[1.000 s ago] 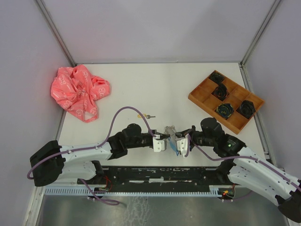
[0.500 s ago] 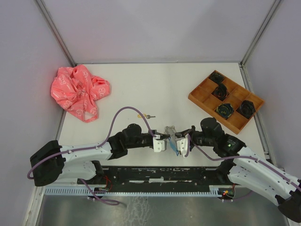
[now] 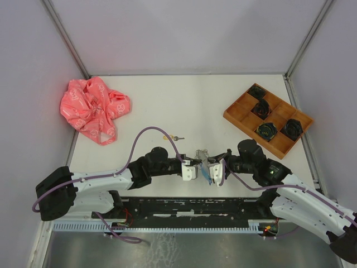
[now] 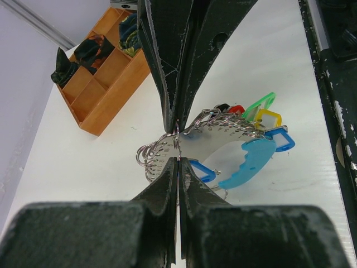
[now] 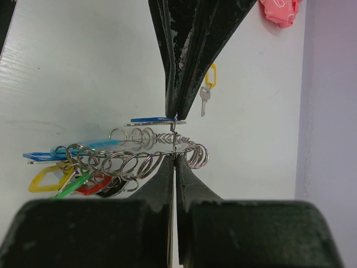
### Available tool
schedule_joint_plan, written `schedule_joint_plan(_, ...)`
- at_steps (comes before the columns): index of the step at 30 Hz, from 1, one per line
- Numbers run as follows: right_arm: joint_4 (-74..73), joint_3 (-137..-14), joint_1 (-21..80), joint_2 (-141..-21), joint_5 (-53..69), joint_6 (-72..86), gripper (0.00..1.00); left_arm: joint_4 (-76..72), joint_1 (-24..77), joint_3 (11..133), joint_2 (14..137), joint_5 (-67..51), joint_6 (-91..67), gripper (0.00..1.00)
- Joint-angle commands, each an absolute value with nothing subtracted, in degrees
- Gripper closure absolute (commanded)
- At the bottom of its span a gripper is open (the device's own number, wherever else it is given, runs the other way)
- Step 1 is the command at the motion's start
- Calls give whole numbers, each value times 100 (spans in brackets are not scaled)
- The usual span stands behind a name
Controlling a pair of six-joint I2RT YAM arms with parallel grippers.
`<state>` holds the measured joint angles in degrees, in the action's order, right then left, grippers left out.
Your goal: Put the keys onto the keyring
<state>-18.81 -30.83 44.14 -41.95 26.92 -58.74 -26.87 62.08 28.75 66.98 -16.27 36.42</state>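
Observation:
A bunch of metal rings (image 4: 162, 156) on a curved perforated metal plate (image 4: 217, 138), with green, yellow, red and blue tags, hangs between my two grippers just above the table's near edge (image 3: 202, 155). My left gripper (image 4: 177, 146) is shut on a thin keyring standing edge-on at the plate's rim. My right gripper (image 5: 175, 137) is shut on the same thin keyring (image 5: 175, 140) from the opposite side. In the top view the left gripper (image 3: 196, 163) and right gripper (image 3: 207, 164) meet tip to tip. A small key with a yellow tag (image 3: 174, 137) (image 5: 206, 92) lies loose on the table beyond them.
A crumpled pink plastic bag (image 3: 92, 109) lies at the far left. A wooden compartment tray (image 3: 268, 120) holding dark objects stands at the right, and the same wooden compartment tray (image 4: 106, 84) shows in the left wrist view. A blue plastic piece (image 4: 251, 162) hangs under the plate.

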Motion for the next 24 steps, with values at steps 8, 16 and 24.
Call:
schedule_joint_plan(8,-1617,-3189,4448,-4166,2755,-5792,99,-2812,6240,2975,6621,-1494,3902,97)
schedule_joint_plan(16,-1604,-3194,4447,-4182,2773,-5766,99,-2832,6251,3003,6644,-1596,3908,97)
schedule_joint_plan(24,-1586,-3195,4447,-4192,2759,-5731,99,-2870,6267,3032,6662,-1714,3885,97)
